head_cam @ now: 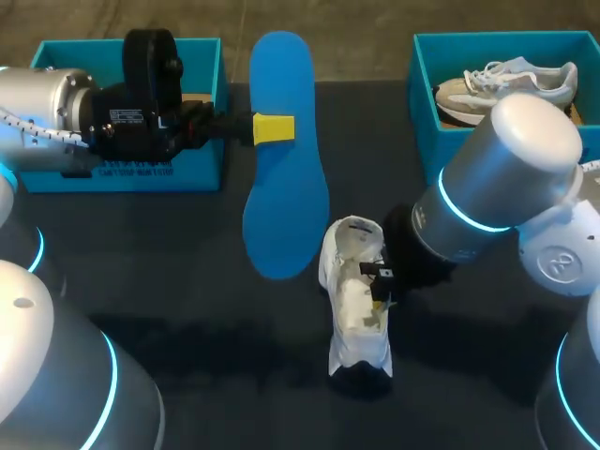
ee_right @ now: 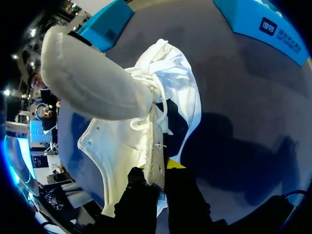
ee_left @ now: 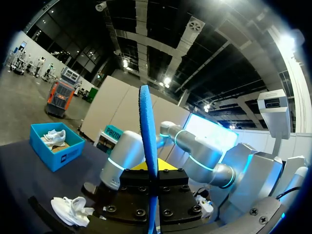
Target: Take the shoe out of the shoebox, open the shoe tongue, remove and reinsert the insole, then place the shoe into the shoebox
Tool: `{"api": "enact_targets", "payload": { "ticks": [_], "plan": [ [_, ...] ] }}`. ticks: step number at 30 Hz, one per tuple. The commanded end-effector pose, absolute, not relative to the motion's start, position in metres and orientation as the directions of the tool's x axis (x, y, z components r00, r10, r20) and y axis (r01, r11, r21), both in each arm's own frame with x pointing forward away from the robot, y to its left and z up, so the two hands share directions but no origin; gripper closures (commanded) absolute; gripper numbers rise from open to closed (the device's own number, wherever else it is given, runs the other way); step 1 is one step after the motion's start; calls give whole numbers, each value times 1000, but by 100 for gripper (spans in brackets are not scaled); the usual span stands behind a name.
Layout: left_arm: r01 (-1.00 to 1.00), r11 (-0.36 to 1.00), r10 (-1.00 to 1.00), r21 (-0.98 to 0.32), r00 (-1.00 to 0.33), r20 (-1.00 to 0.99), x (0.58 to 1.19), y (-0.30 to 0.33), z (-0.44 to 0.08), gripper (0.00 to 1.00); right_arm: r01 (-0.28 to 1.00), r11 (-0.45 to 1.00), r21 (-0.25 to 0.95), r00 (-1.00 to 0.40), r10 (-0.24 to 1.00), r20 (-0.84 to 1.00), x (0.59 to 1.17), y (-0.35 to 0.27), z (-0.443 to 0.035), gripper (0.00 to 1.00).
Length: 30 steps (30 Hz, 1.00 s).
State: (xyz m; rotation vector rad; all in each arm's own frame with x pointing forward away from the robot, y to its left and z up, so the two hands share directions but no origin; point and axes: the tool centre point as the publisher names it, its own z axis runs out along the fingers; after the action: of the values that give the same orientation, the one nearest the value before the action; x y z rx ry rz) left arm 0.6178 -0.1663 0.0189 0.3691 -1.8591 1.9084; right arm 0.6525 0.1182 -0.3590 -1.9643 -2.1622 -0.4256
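A blue insole (head_cam: pixel 284 150) hangs flat above the table, held at its edge by my left gripper (head_cam: pixel 273 127), which is shut on it; in the left wrist view the insole (ee_left: pixel 147 141) stands edge-on between the fingers. A white shoe (head_cam: pixel 358 295) lies on the dark table in the middle, its tongue pulled open. My right gripper (head_cam: pixel 382 289) is shut on the shoe's side wall near the lacing; in the right wrist view the shoe (ee_right: pixel 146 122) fills the picture and its upper edge runs between the fingers (ee_right: pixel 155 178).
A blue shoebox (head_cam: pixel 131 112) stands at the back left, partly behind my left arm. A second blue box (head_cam: pixel 424 84) at the back right holds a grey and white shoe (head_cam: pixel 506 84). The table (head_cam: pixel 187 309) is dark.
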Motion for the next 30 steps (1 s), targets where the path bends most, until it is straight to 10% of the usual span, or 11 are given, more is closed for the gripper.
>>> {"api": "enact_targets", "payload": {
  "ticks": [1,25,28,29,30],
  "plan": [
    [-490,10,130,-872,-864,487,618,-168,19,100,994,80,78,-102,938,332,656,121,-367,100],
    [-490,10,130,-872,-864,487,618,-168,19,100,990,117,78,-138,920,366,660,118,-391,100],
    [-490,10,130,-872,-864,487,618,-168,19,100,991,115,75,-135,917,376,660,117,-389,44],
    [-490,10,130,-872,-864,487,618,-168,19,100,991,112,72,-131,915,382,660,116,-386,0],
    [-490,10,130,-872,-864,487,618,-168,19,100,991,112,70,-131,914,385,660,116,-385,0]
  ]
}}
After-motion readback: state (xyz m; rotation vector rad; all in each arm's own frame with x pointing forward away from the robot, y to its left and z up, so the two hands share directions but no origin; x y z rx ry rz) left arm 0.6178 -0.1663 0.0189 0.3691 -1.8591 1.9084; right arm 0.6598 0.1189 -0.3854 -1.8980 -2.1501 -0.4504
